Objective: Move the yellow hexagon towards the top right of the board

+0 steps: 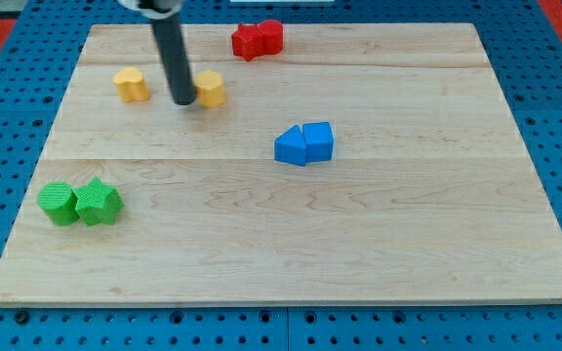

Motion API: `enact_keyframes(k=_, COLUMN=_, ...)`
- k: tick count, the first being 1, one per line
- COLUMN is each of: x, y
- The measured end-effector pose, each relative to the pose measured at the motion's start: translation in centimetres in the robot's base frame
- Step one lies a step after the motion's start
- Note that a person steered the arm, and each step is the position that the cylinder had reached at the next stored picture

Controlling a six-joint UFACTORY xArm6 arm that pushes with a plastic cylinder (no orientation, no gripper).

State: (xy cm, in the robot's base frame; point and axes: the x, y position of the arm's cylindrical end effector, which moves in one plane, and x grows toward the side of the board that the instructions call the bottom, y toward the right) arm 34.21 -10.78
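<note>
The yellow hexagon (pixel 210 88) lies in the upper left part of the wooden board (pixel 359 234). My tip (pixel 181 100) rests on the board just at the hexagon's left side, touching or almost touching it. The dark rod rises from there to the view's top. A second yellow block (pixel 132 84), heart-like in shape, lies further left of the rod.
Two red blocks (pixel 258 39) sit together near the board's top edge, right of the hexagon. Two blue blocks (pixel 304 143) sit together at the middle. Two green blocks (pixel 80 203) sit at the left edge. A blue pegboard surrounds the board.
</note>
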Motion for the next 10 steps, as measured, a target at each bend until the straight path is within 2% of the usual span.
enact_keyframes(k=1, x=-2.3, y=2.9)
enact_keyframes(k=2, x=-6.4, y=2.6)
enact_keyframes(k=3, x=-7.8, y=1.4)
enact_keyframes(k=4, x=-7.4, y=4.0)
enact_keyframes(k=6, x=-4.6, y=5.7)
enact_keyframes(k=7, x=-4.6, y=12.3)
enact_keyframes(k=8, x=-4.6, y=16.6)
enact_keyframes(k=10, x=-4.6, y=19.0)
